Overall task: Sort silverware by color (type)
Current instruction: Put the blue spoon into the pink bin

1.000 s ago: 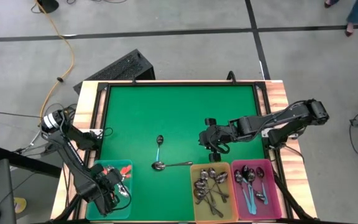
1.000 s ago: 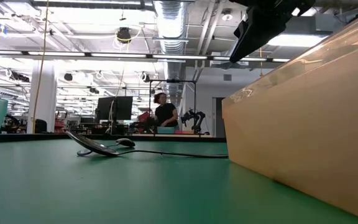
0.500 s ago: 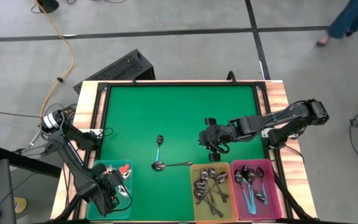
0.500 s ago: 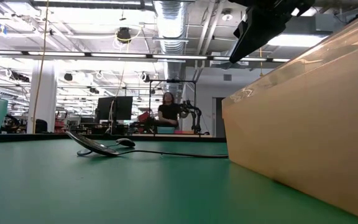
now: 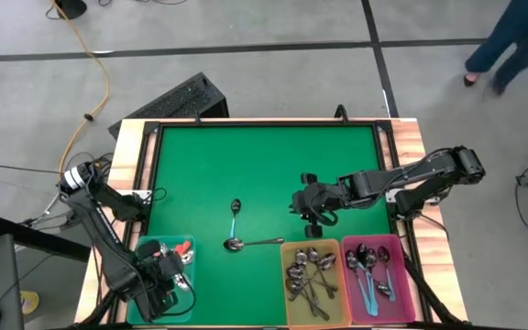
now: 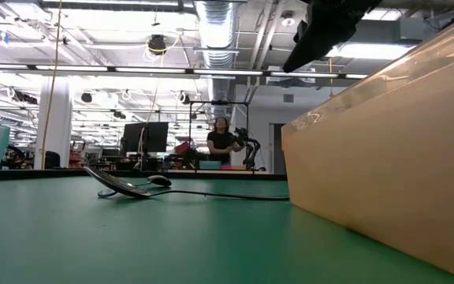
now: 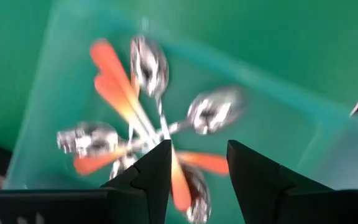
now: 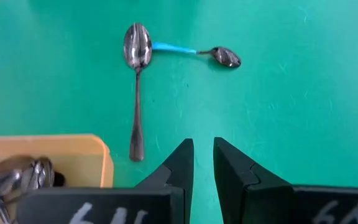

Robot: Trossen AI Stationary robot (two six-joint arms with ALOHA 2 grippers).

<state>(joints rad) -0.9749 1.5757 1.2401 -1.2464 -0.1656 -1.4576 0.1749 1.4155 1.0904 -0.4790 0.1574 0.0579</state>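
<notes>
Left tool (image 7: 197,163) hovering over teal plastic bin (image 5: 188,295) of orange-handled spoons (image 7: 120,93), fingers apart. Right tool (image 8: 203,158) hanging near light-blue-handled spoon (image 8: 185,51), fingers slightly apart, empty.

Grey floor (image 5: 273,78) with dark seams (orange cable (image 5: 94,64) trailing), bright ceiling lights (image 6: 124,71).

No text, label or number can be read anywhere except some cut-off white handwriting on the right tool.
</notes>
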